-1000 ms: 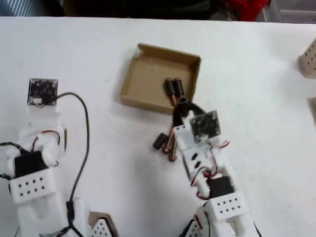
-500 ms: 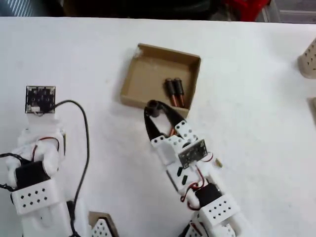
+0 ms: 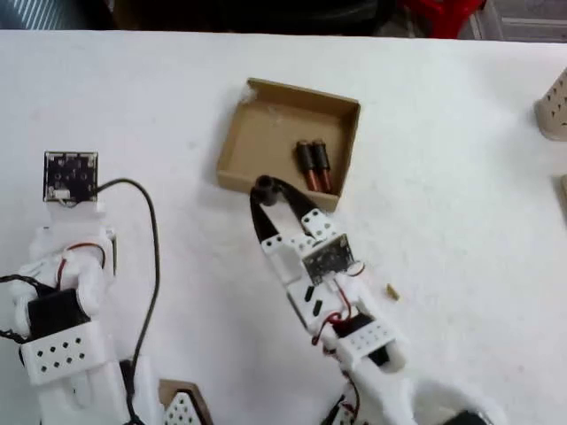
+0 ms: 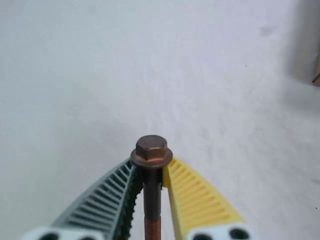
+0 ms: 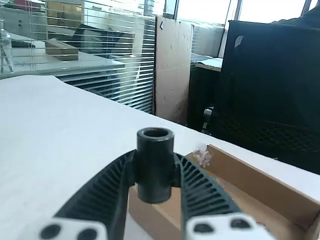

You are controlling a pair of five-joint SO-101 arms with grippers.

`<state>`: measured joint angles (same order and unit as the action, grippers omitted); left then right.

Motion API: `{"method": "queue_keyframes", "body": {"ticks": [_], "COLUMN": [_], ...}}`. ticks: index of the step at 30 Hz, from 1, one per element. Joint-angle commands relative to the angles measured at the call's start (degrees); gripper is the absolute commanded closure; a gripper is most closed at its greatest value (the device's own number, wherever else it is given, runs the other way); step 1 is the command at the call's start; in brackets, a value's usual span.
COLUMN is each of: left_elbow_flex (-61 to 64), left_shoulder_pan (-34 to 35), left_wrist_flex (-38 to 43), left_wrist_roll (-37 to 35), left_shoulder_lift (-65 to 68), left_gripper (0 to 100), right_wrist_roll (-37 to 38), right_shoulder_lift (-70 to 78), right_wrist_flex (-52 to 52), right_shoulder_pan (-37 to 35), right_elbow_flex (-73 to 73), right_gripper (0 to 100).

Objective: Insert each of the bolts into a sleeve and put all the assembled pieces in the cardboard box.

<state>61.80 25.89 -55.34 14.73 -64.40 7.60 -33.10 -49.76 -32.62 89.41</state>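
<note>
1. Spanning the high view, the white table (image 3: 443, 204) carries both arms, which stand well apart.
2. The cardboard box (image 3: 266, 133) sits open at upper middle. Two assembled pieces (image 3: 312, 166) lie side by side inside, near the wall on the right arm's side.
3. The right gripper (image 3: 266, 202) is clamped on a dark sleeve (image 5: 155, 150), held upright with its bore open upward, just beside the box's near wall.
4. The left gripper (image 4: 151, 176) pinches a copper bolt (image 4: 151, 150) by the shank just under the hex head, over bare table. The head points away from the wrist; the shank end is hidden.
5. Judgement: the step in hand is mating bolt to sleeve. The arms need to meet between their stations, well short of the box wall. Line up the shank with the bore before pushing. Since the head leads, the bolt probably needs turning first.
6. Obstacles:
   - A black cable (image 3: 151, 239) loops between the arms and could snag the left arm's travel.
   - A beige perforated block (image 3: 554, 106) sits at the right edge, out of the way.
   - A small brass bit (image 3: 392, 290) lies loose beside the right arm.
</note>
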Motion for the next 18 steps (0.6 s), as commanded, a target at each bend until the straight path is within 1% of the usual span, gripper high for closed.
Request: {"method": "queue_keyframes", "body": {"ticks": [1,5,10,16,18], "left_elbow_flex": [-0.7,-0.7,-0.7,1.67,3.25], "left_shoulder_pan": [0.57,0.57,0.31,0.22,0.22], "left_wrist_flex": [1.76,1.76,1.93,6.77,9.05], "left_wrist_roll": [-0.09,-0.09,-0.09,-0.26,-2.64], "left_shoulder_lift": [-1.36,-1.36,-1.36,-1.36,-1.36], "left_gripper": [98,98,98,98,98], "right_wrist_roll": [-4.04,-6.15,-8.88,-10.46,-10.46], "right_shoulder_lift": [10.59,18.59,21.32,21.67,21.67], "right_wrist_flex": [-6.99,-9.36,-9.98,-9.54,-9.54], "right_shoulder_pan": [-0.66,-0.66,-1.8,-6.9,-8.22], "right_elbow_flex": [-6.07,-9.32,-10.37,-9.49,-8.79], "right_gripper": [98.3,98.3,98.3,98.3,98.3]}}
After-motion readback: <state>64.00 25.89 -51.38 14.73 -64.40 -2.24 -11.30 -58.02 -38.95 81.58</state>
